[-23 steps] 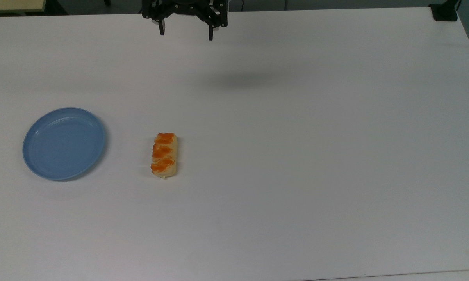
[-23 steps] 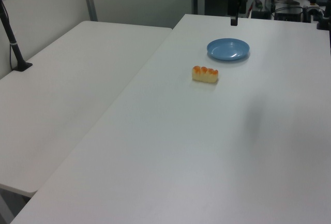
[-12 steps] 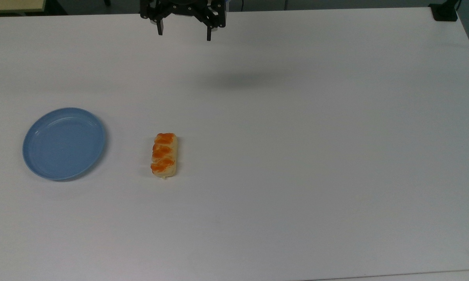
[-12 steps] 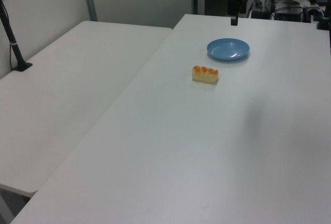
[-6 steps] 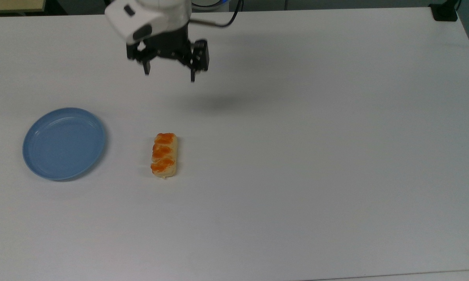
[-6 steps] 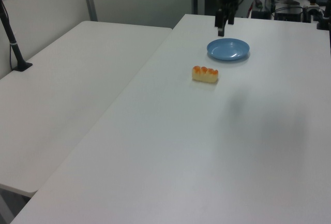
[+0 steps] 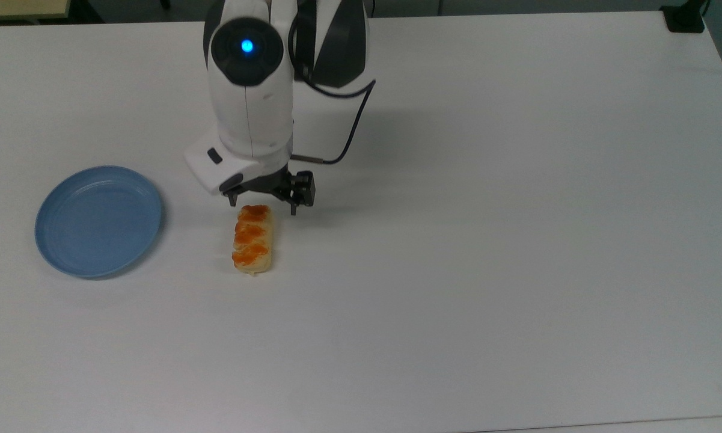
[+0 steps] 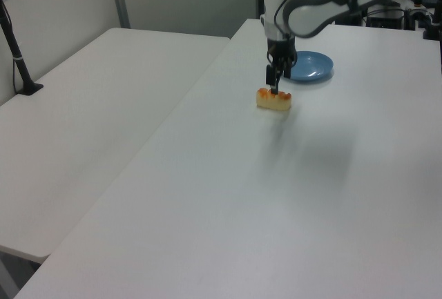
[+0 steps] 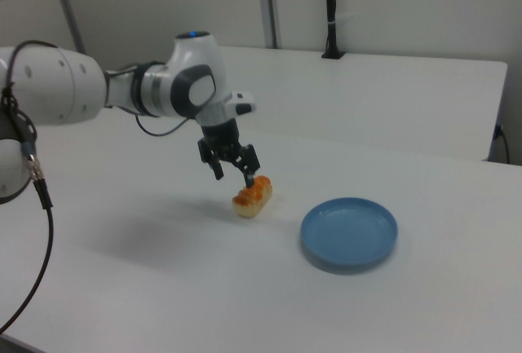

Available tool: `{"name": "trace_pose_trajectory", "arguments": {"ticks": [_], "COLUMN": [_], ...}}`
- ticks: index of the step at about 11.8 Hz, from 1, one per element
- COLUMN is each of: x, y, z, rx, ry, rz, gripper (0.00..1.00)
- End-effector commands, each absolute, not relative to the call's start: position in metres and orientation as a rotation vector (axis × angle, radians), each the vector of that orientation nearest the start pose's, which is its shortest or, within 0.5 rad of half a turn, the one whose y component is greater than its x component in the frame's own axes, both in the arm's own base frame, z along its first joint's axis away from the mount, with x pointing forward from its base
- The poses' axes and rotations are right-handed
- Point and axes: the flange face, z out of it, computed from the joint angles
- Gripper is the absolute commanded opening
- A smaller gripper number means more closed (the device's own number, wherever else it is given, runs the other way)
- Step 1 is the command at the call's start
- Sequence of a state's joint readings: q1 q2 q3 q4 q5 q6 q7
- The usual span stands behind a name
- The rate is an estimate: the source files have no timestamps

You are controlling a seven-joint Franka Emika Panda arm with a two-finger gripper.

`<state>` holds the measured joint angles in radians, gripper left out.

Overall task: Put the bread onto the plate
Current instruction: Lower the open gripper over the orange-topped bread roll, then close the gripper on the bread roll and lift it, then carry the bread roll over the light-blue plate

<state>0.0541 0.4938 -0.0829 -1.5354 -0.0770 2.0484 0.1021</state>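
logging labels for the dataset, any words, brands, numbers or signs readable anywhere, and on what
None can be read: the bread, the plate, the table and the robot arm with its gripper bear no legible writing. The arm carries only a blue light, no text.

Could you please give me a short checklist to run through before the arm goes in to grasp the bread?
1. Jaws open: ok, the gripper has them spread.
2. Gripper centred over the bread: not ok, it sits at the roll's upper end in the top view.
3. Jaws straddle the bread's width: cannot tell.
4. Bread lying flat, glazed side up, on the table: ok.
5. Plate unoccupied: ok.
6. Nothing between bread and plate: ok.
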Motion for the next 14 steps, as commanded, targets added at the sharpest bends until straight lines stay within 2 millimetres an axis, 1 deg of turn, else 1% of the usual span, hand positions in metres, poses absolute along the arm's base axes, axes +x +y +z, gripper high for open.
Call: {"name": "trace_pose_trajectory", "arguments": {"ticks": [1,2,4,5,6,7,8,9,10,11,12,13,14], "x": [0.703,0.703,0.710,0.712,0.712,0.713,0.713,0.713,0.713,0.712,0.706,0.707,0.706], "y": [-0.036,-0.037,-0.037,-0.035,-0.035,-0.034,-0.028,-0.027,-0.032,-0.050,-0.069,-0.084,-0.098], "z": [0.347,0.340,0.328,0.322,0.319,0.319,0.319,0.320,0.330,0.357,0.371,0.392,0.401], "rx": [-3.244,-3.244,-3.237,-3.235,-3.236,-3.233,-3.229,-3.229,-3.229,-3.224,-3.240,-3.251,-3.256], "ry": [0.152,0.155,0.164,0.165,0.164,0.164,0.148,0.139,0.141,0.180,0.165,0.080,0.036], "rz": [-0.067,-0.054,-0.131,-0.149,-0.145,-0.144,-0.144,-0.146,-0.155,-0.202,-0.127,-0.073,-0.046], "gripper": [1.00,1.00,1.00,0.85,0.74,0.62,0.52,0.40,0.36,0.36,0.36,0.36,0.36]}}
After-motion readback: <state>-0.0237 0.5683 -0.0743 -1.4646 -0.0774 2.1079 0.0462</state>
